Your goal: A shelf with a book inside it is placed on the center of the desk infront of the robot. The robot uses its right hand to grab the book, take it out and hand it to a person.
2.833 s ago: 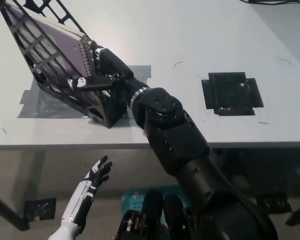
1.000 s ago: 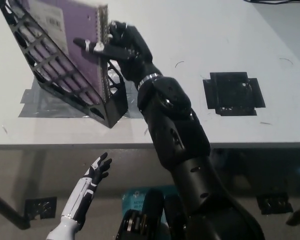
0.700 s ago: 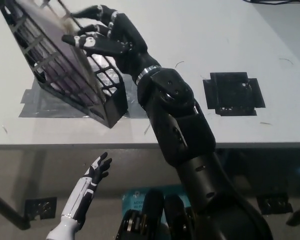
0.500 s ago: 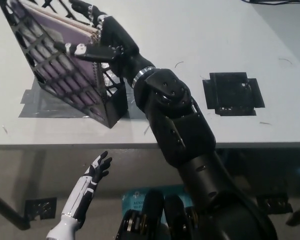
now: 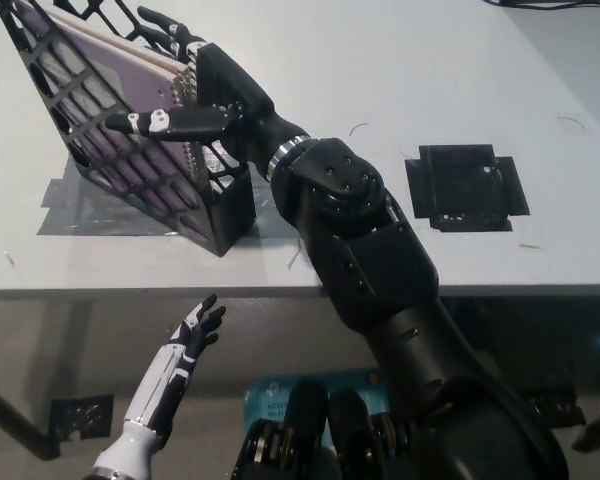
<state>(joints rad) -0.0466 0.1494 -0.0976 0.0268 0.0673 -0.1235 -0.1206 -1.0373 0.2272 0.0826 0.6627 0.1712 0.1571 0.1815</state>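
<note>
A black lattice shelf (image 5: 226,206) stands tilted at the table's left, on grey tape. A purple spiral-bound book (image 5: 115,72) leans inside it, its spiral edge facing right. My black right hand (image 5: 206,96) is open around that edge. Its thumb (image 5: 160,122) lies across the near face, and its fingers (image 5: 170,26) reach over the top on the far side. The book sits deep in the shelf, with only its top edge clear of it. My white left hand (image 5: 195,330) rests open below the table's front edge at lower left.
A black square patch (image 5: 465,187) is stuck to the white table (image 5: 380,60) at the right. Grey tape (image 5: 68,208) lies under the shelf. The table's front edge (image 5: 130,292) runs across the middle of the picture. No person is in view.
A second ago the book was lifted partly out of the shelf. It has since dropped back down inside, and my right hand has risen. The left hand stayed put.
</note>
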